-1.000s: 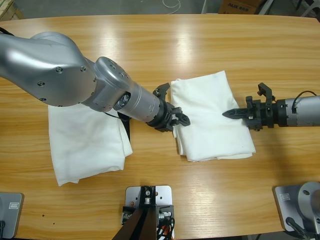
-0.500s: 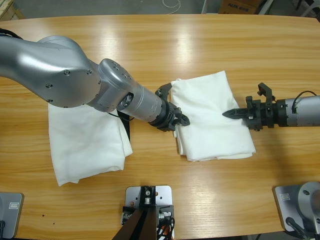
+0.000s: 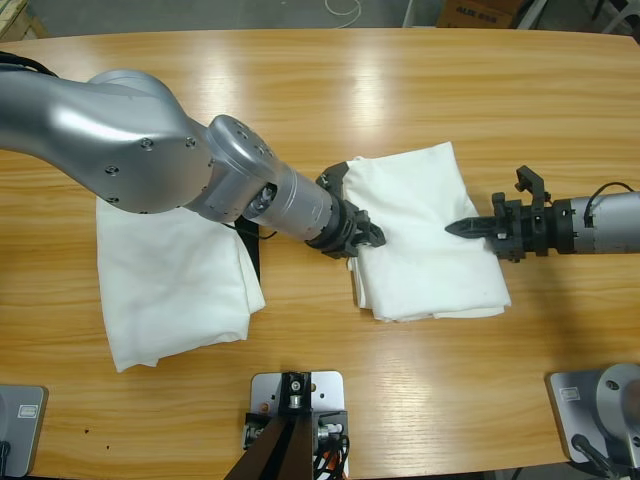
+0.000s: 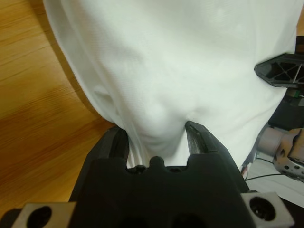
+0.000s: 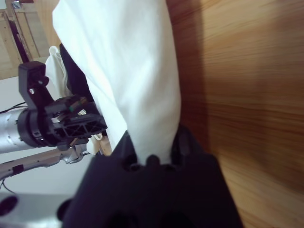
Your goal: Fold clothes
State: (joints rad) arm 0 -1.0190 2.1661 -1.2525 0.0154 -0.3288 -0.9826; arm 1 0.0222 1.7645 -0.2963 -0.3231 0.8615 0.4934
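Folded white T-shirt (image 3: 425, 235) lies lengthwise across the worktop (image 3: 420, 90); left tool (image 3: 366, 238) and right tool (image 3: 462, 228) each clamp opposite edges.

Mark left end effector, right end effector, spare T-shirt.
left end effector (image 3: 362, 240): high view, tips at folded T-shirt (image 3: 420, 270)
right end effector (image 3: 455, 228): high view, its tips
spare T-shirt (image 3: 170, 290): high view, bare middle

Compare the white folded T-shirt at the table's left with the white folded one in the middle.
The middle T-shirt is held at opposite edges by the left gripper and right gripper; the left T-shirt lies untouched. A silver arm overhangs the left T-shirt; the middle T-shirt shows nearly whole. Both are white and folded.
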